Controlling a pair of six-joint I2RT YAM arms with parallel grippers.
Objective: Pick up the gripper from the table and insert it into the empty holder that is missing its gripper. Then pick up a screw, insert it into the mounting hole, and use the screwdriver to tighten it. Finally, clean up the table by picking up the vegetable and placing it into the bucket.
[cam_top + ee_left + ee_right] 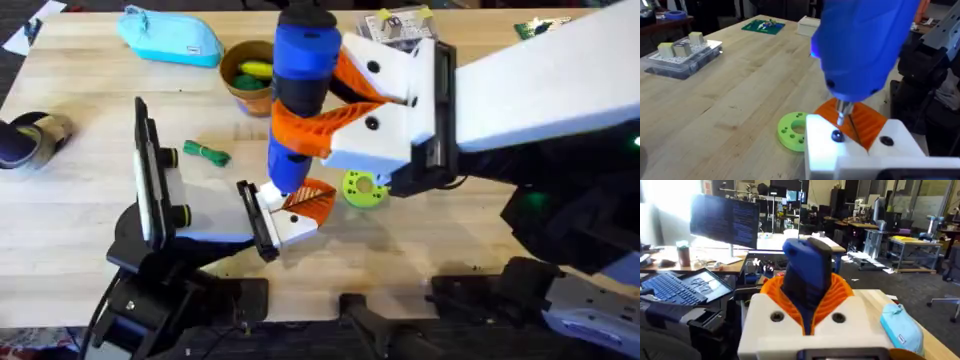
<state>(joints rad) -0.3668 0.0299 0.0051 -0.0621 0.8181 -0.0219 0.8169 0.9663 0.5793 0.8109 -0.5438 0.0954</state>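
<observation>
Screwdriver (300, 70): glossy blue plastic, metal bit. Gripper (312, 202): ribbed orange plastic. Table (80, 190): pale matt wood.

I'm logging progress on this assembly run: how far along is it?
Done, it seems: the orange gripper sits in the white holder, with a screw in its hole. In hand: the right gripper holds the blue screwdriver upright, its bit just above that screw; whether it is tight cannot be told. Left: the green vegetable lies on the table, outside the bucket.
</observation>
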